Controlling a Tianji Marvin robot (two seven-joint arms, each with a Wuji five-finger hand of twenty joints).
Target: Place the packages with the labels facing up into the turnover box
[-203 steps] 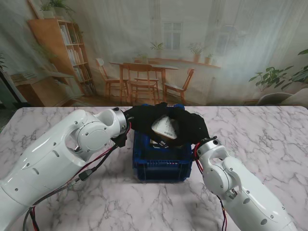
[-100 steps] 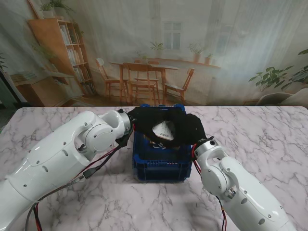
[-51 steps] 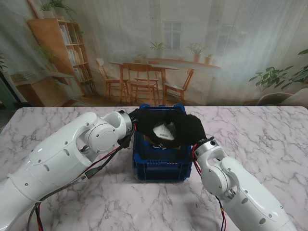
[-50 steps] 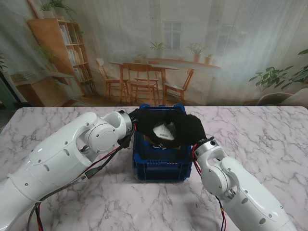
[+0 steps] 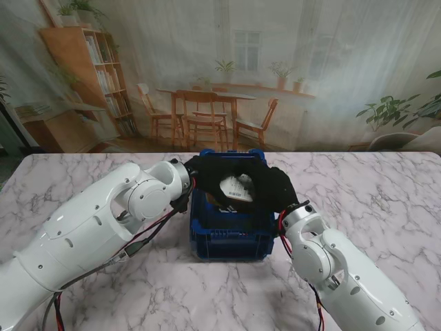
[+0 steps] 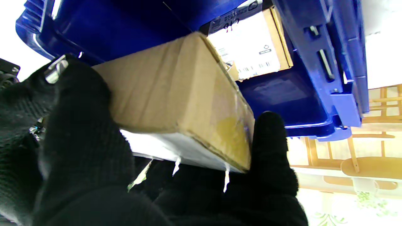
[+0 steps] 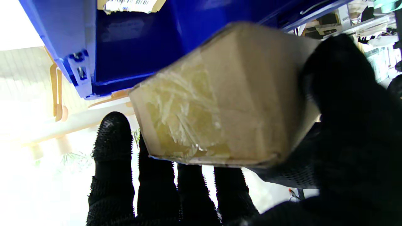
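Cardboard box [image 5: 236, 187] gripped between left robot hand [image 5: 207, 167] and right robot hand [image 5: 274, 185], held over blue crate [image 5: 231, 238]; labelled box [image 6: 251, 47] seen inside crate.

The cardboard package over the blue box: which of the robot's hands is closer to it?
Neither: both hold it. The left hand grips the cardboard package from the left, the right hand from the right, above the blue box.

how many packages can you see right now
2: one cardboard package held between left hand and right hand above the blue box; one labelled package inside. Others may be hidden.
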